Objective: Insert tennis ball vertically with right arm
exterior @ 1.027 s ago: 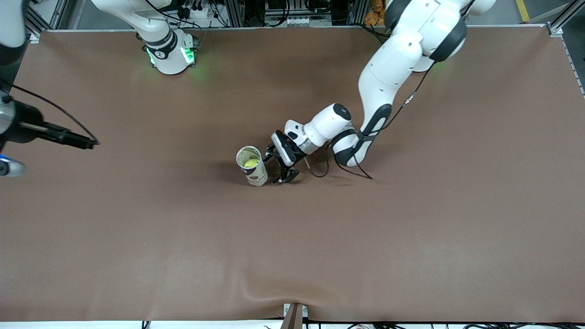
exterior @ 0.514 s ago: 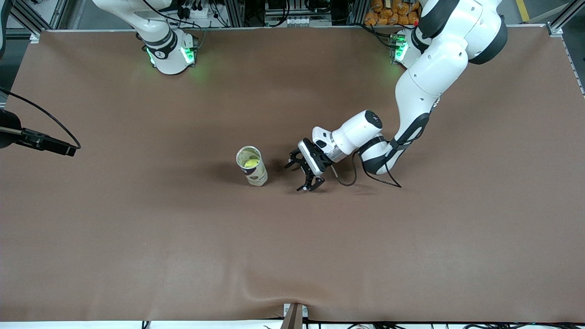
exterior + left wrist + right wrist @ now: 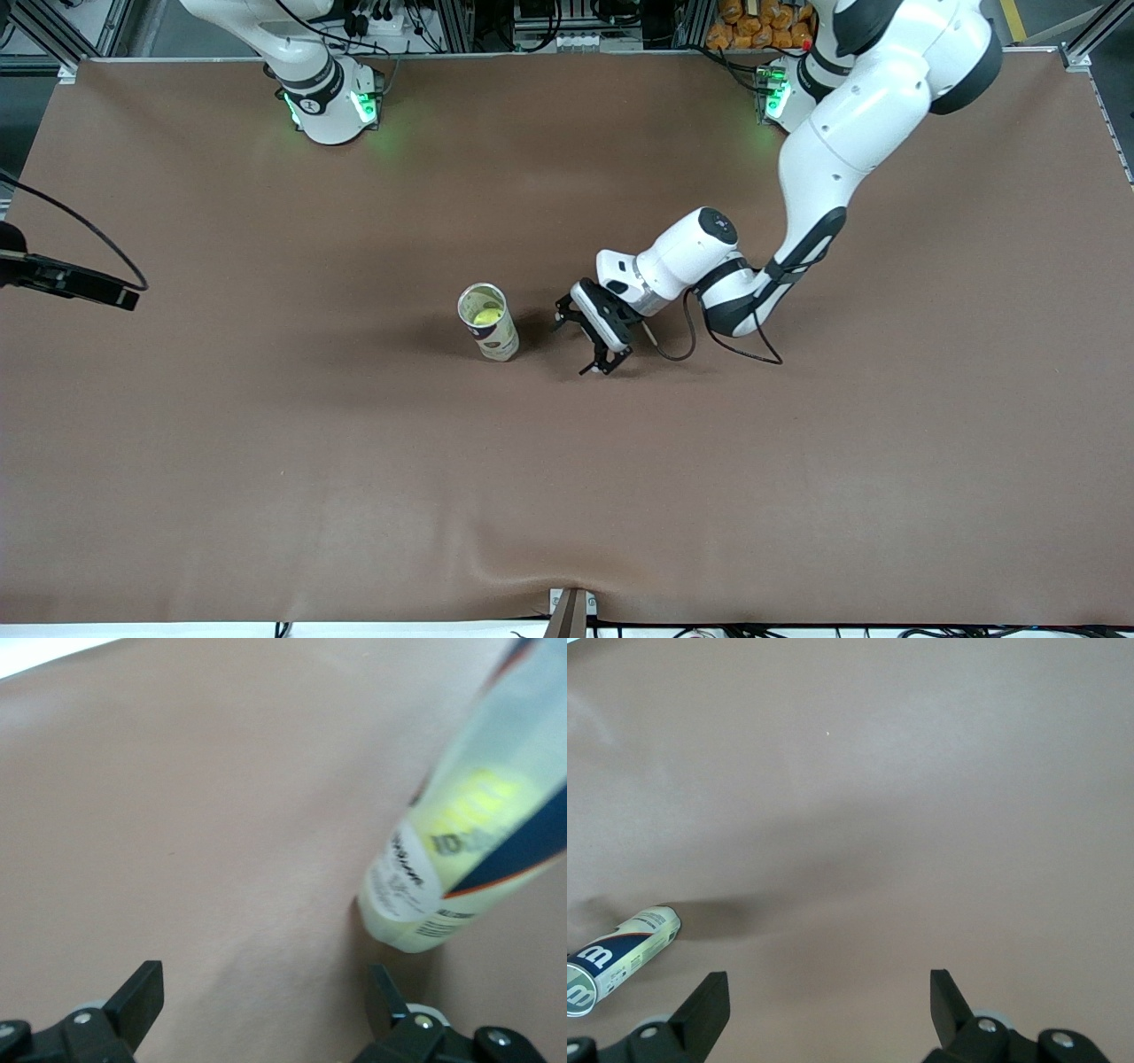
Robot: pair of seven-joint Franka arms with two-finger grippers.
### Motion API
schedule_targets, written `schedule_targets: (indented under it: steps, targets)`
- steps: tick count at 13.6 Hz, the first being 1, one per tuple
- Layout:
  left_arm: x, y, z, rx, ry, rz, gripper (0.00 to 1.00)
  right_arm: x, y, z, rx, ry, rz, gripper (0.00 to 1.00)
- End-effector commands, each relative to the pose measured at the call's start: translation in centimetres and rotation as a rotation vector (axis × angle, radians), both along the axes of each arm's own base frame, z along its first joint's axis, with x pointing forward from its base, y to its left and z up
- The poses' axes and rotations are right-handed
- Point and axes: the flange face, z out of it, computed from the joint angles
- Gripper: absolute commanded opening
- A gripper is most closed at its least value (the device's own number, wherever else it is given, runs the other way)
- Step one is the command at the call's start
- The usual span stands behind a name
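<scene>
Brown mat-covered table (image 3: 354, 496), bare except for one tennis-ball can (image 3: 489, 322) standing near its middle.

From the near edge inward, the mat is empty up to the upright, open-topped can, with the yellow tennis ball (image 3: 485, 315) already sitting inside it. Just beside the can, toward the left arm's end of the table, the left gripper (image 3: 591, 341) hangs low with its jaws spread wide and nothing between them, clear of the can wall. The right gripper (image 3: 824, 1014) is high over the mat at the right arm's end of the table, its fingers likewise fully apart and empty. Farther up stand the two arm bases. The risk, as I judge it, lies with the left gripper: a sideways drift could clip the tall, narrow can, topple it, and roll the ball out.
</scene>
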Motion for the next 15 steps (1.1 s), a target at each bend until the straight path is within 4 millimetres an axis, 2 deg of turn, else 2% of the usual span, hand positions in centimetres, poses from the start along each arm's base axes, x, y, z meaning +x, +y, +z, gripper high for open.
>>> schedule_targets:
  steps: [1, 3, 5, 7, 9, 11, 13, 15]
  targets:
    - [0.6, -0.9, 3.2, 0.065, 0.052, 0.027, 1.0, -2.6, -0.3, 0.7, 0.006, -0.057, 0.007, 1.0]
    - [1.4, -0.2, 4.9, 0.091, 0.095, 0.05, 1.0, -4.1, -0.6, 0.6, 0.008, -0.109, -0.003, 1.0]
    - [2.6, 0.4, 7.9, 0.149, 0.156, 0.079, 1.0, -5.0, -1.1, 1.0, 0.01, -0.164, -0.018, 1.0]
    - [2.9, -0.3, 10.6, 0.243, 0.21, 0.09, 1.0, -6.1, -1.5, 1.9, 0.008, -0.234, -0.028, 1.0]
    - [3.1, -0.9, 13.1, 0.325, 0.279, 0.125, 1.0, -6.2, -2.1, 2.8, 0.005, -0.301, -0.045, 1.0]
    - [3.4, -0.9, 14.6, 0.389, 0.331, 0.167, 1.0, -6.8, -2.9, 4.1, 0.002, -0.325, -0.057, 1.0]
    - [3.2, -0.4, 15.5, 0.424, 0.38, 0.211, 1.0, -6.8, -3.1, 4.2, -0.02, -0.298, -0.052, 1.0]
    - [4.1, 1.0, 17.8, 0.501, 0.423, 0.261, 1.0, -7.0, -2.9, 4.3, -0.046, -0.2, -0.03, 1.0]
